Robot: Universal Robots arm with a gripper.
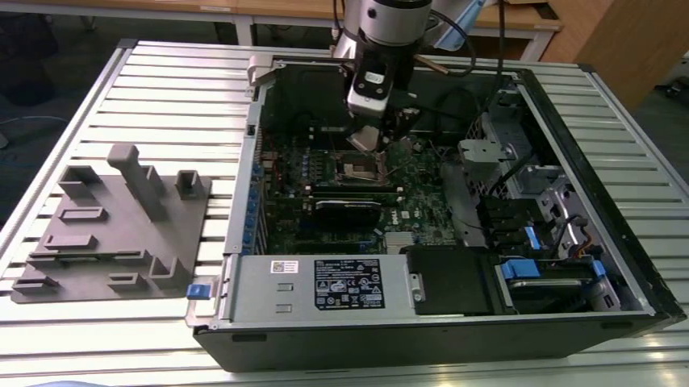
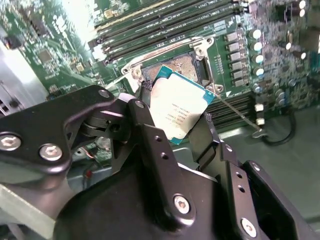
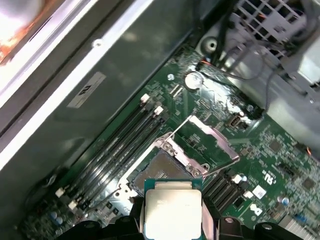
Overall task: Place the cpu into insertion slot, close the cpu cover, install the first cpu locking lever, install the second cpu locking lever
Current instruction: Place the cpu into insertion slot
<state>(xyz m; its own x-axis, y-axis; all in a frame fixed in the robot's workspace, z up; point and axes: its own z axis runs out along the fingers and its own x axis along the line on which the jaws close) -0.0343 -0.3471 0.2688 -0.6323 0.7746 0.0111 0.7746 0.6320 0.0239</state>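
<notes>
1. Gripper (image 2: 176, 131): mounted on the arm (image 1: 393, 20) and reached down into the open computer case (image 1: 603, 242). Its two black fingers (image 2: 150, 142) were pinching the cpu by opposite edges.
2. Cpu (image 3: 172, 210): a flat square chip with a silver-grey top and a green border. It was held tilted in the gripper just above the insertion slot and was not seated. In the exterior view it hung directly over the socket.
3. Insertion slot (image 3: 159, 170): a square socket with a dark centre and a shiny metal rim, uncovered, on the green motherboard (image 1: 323, 218).
4. Cpu cover (image 3: 212, 140): a thin silver frame with a cut-out middle. It was swung open and lay away from the slot on its hinge side.
5. Locking levers (image 3: 181, 126): thin wire rods, unlatched, angled away from the slot at either side.
6. Memory slots (image 3: 115, 150): long black parallel channels just beside the insertion slot.
7. Power supply (image 1: 323, 286): a silver box with a dark label, set along the near edge of the case in the exterior view.
8. Grey moulded tray (image 1: 119, 226): had upright posts and shallow recesses. It lay at the exterior view's left, near the case but apart from it.
9. Bench (image 1: 161, 81): a slatted metal surface that carried both the case and the tray.
</notes>
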